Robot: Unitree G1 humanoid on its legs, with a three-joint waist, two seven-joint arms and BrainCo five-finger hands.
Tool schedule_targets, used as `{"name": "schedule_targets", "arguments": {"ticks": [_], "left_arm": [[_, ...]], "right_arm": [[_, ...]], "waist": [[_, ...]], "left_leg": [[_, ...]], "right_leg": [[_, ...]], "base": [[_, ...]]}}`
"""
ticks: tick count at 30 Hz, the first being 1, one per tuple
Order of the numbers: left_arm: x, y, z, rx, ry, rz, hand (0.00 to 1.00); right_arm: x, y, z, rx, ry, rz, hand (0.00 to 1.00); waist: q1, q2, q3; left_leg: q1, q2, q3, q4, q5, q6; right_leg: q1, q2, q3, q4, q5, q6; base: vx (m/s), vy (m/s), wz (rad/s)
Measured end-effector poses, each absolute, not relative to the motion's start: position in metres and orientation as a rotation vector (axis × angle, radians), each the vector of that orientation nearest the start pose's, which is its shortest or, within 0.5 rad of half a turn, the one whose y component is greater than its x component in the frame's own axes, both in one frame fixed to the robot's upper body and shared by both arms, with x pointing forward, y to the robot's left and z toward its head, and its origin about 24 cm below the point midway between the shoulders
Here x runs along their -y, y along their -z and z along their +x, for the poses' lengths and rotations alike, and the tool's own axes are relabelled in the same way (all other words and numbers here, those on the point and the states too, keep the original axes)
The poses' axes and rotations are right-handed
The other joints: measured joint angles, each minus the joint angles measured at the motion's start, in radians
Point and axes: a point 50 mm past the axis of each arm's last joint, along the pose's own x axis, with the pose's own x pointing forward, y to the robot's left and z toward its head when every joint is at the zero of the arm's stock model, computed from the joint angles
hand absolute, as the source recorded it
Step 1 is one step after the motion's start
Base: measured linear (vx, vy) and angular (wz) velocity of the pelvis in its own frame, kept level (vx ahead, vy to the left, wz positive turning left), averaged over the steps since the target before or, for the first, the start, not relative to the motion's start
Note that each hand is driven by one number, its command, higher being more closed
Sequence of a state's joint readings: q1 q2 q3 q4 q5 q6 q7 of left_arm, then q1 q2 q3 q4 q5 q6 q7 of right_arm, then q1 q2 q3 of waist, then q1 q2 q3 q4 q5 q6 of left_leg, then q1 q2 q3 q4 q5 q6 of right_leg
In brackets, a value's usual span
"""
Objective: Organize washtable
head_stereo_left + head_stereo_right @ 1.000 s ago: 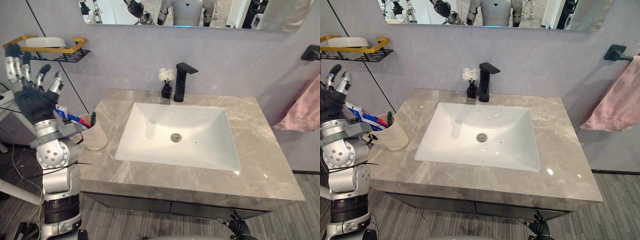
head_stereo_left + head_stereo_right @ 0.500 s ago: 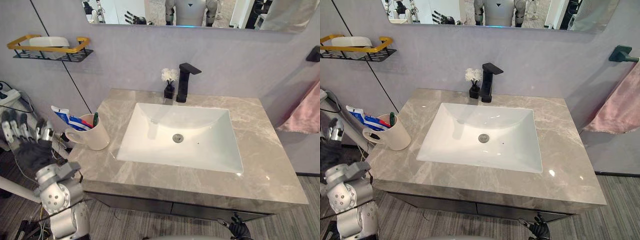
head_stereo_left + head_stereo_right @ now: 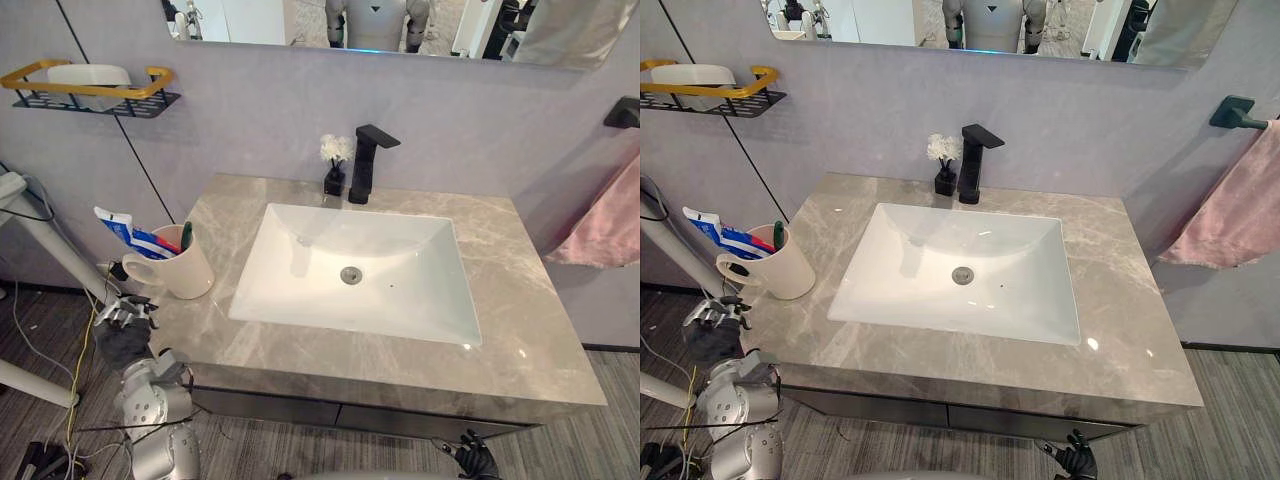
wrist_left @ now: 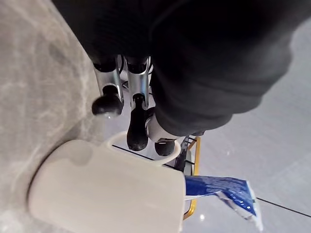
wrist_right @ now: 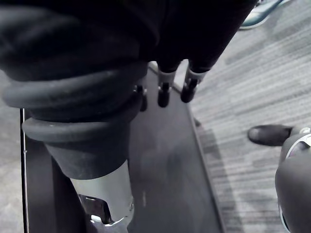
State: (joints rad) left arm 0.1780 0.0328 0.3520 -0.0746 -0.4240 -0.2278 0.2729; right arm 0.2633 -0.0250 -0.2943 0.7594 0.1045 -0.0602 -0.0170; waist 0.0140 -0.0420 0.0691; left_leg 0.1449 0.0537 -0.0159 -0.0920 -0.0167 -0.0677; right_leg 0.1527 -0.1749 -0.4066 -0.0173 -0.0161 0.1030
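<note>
**Left hand beside the mug: closing in on the handle**

The fingers [image 4: 138, 121] of the left hand [image 3: 122, 338] are curling closed and grasp nothing; their dark tips lie just beside the mug's handle [image 3: 133, 272], and contact cannot be ruled out from the wrist view. The hand sits at the tabletop's [image 3: 520, 330] left edge. The mug [image 3: 185, 275] stands upright on the tabletop close to that edge, left of the sink [image 3: 300, 290], and holds a toothpaste tube [image 3: 125, 232] leaning out over its rim and a green toothbrush [image 3: 187, 236]. The right hand [image 3: 1074, 460] hangs low before the cabinet front, fingers loose and empty.

The tabletop appears largely ordered. Any further move by the left hand probably calls for a careful path toward the handle, since a nudge outward could tip the mug off the edge. If the mug needs shifting inward, a grasp round its body, kept upright, would likely keep the leaning tube inside.
</note>
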Motion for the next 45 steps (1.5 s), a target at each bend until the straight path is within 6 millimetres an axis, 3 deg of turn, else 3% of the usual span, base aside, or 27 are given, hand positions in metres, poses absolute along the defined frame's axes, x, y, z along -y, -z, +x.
{"name": "schedule_targets", "arguments": {"ticks": [14,29,45], "left_arm": [[-0.272,-0.042,0.195,0.133,-0.622,-0.203,1.00],[-0.279,-0.041,0.203,0.108,-0.585,-0.128,1.00],[-0.290,-0.040,0.211,0.074,-0.520,-0.065,1.00]], "right_arm": [[0.223,0.136,0.091,-0.873,0.420,0.121,0.00],[0.229,0.134,0.092,-0.867,0.404,0.102,0.00],[0.233,0.129,0.095,-0.835,0.389,0.094,0.00]], "waist": [[-0.006,-0.001,0.004],[-0.028,0.008,0.009],[-0.029,0.019,0.023]], "left_leg": [[0.006,0.014,0.063,0.000,-0.005,-0.005],[0.008,0.016,0.099,0.000,-0.005,-0.005],[-0.007,0.020,0.129,0.000,-0.009,-0.008]], "right_leg": [[-0.017,0.018,0.054,-0.024,0.023,0.000],[-0.022,0.026,0.081,-0.056,0.050,-0.002],[-0.056,0.031,0.110,-0.055,0.057,-0.003]], "base": [[-0.02,-0.002,-0.12],[-0.03,-0.001,-0.06],[-0.02,-0.003,-0.05]]}}
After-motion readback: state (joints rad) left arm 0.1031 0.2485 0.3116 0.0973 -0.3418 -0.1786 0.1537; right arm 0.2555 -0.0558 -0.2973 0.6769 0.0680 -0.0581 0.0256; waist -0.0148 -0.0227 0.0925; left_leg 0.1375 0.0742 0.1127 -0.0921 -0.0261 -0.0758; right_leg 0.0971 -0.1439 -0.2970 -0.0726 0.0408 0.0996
